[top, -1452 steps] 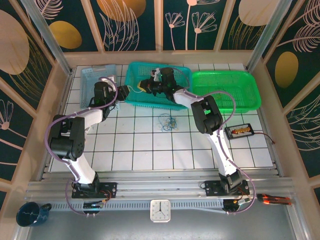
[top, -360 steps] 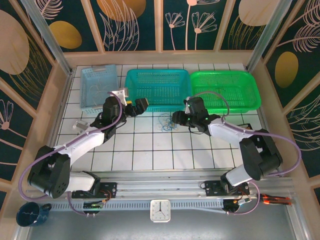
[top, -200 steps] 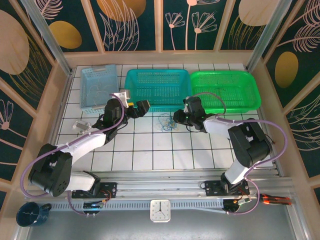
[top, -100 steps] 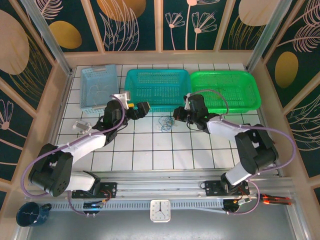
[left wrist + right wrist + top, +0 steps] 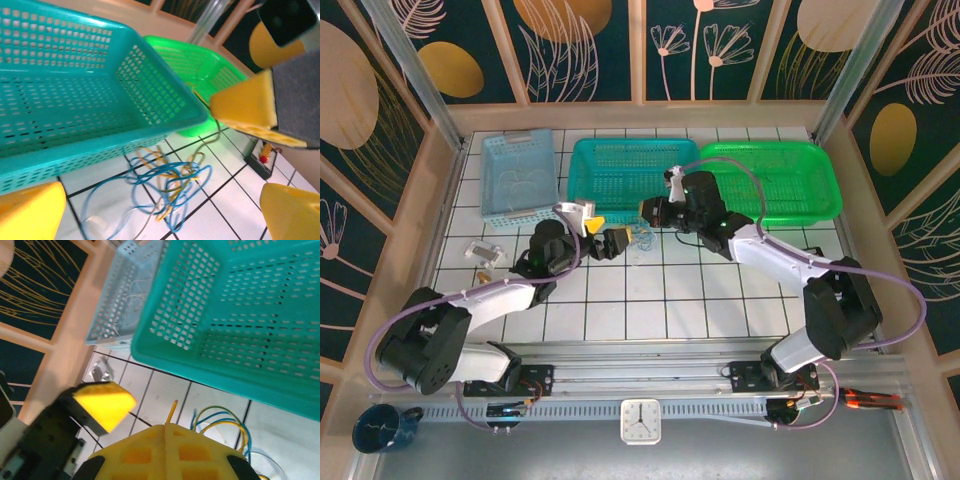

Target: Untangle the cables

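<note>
The cables are a small knot of thin blue, yellowish and whitish cords on the white tiles just in front of the teal basket. My right gripper hangs just above them, shut on a yellow cord. That cord's end pokes out past the closed right gripper, with blue and yellow loops beside it. My left gripper stands open just left of the knot. In the left wrist view the knot lies just ahead of the open left gripper, between its wide-apart fingers.
A green basket stands right of the teal one and a light blue basket stands left of it. A black device lies on the tiles at the right. A small clear item lies at the left.
My right gripper has shut on the yellow cord and moved up and back-left toward the teal basket, dragging the knot slightly left. My left gripper has moved nearer and right, up to the knot.
</note>
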You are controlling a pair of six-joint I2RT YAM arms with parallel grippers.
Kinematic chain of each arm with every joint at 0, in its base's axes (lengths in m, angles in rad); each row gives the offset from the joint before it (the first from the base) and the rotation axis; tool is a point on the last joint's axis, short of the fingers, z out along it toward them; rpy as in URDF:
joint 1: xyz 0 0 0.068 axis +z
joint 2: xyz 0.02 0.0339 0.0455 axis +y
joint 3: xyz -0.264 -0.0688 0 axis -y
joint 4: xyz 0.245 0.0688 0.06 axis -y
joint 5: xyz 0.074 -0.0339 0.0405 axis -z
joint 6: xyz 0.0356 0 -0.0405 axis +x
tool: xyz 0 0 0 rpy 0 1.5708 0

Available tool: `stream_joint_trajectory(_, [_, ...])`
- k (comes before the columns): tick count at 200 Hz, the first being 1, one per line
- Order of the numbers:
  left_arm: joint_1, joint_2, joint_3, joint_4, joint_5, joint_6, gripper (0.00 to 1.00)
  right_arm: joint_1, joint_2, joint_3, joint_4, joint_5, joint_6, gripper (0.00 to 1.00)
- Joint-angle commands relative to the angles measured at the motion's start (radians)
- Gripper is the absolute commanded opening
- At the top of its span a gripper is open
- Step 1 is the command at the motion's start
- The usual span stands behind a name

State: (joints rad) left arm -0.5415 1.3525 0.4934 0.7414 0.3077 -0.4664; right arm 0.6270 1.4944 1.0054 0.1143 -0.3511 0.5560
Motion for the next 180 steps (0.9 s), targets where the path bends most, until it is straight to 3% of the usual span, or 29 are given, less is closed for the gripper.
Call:
stream_joint_trajectory(1, [-0.013,0.04,-0.018,0.13,0.013,0.042,0.99,0.019,-0.016,0.039,-0.01,-0.022,-0.005,0.0])
stream_joint_trajectory(126, [-0.02,0.193,0.005,0.294,0.039,0.021,0.81,0.106,0.045,0.084,0.014,-0.04,0.037,0.0])
stream_joint_trajectory(150, [-0.02,0.216,-0.002,0.309,0.043,0.021,0.63,0.106,0.034,0.103,0.024,-0.049,0.051,0.0])
stream_joint_trajectory(180, [-0.02,0.252,-0.023,0.344,0.038,0.013,0.28,0.093,0.007,0.151,0.042,-0.087,0.073,0.0])
